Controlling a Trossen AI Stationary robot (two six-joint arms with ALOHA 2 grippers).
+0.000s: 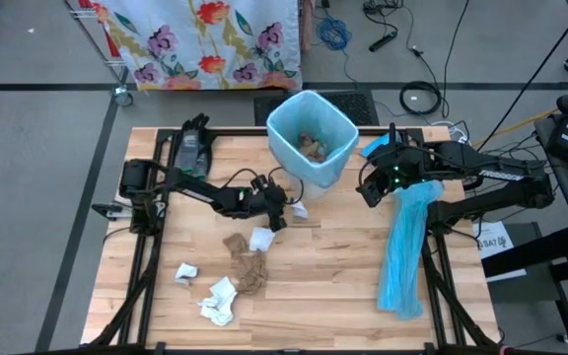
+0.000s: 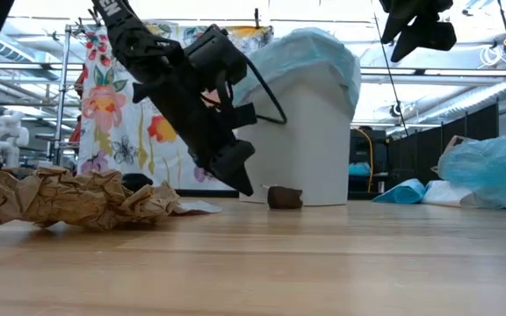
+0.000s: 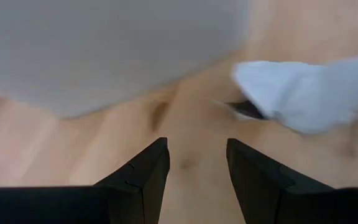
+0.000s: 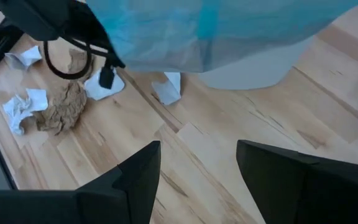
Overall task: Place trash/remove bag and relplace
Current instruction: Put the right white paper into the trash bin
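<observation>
The bin (image 1: 311, 138), lined with a light-blue bag (image 2: 310, 53), stands at the table's far middle with brown wads (image 1: 314, 150) inside. Loose trash lies in front of it: a white wad (image 1: 299, 209), a white tissue (image 1: 261, 239), crumpled brown paper (image 1: 245, 264) and white wads (image 1: 220, 301) nearer the front left. My left gripper (image 1: 282, 217) slants down, open, just above the wood beside the bin's near wall (image 3: 104, 50), with the white wad (image 3: 303, 93) a little ahead of its fingers. My right gripper (image 1: 371, 189) hangs open, high up, right of the bin.
A long light-blue plastic strip (image 1: 407, 247) lies along the table's right side. A small brown lump (image 2: 285, 197) sits at the bin's foot. Bare wood shows in the near middle (image 1: 333, 286). A flowered cloth (image 1: 205, 39) hangs beyond the far edge.
</observation>
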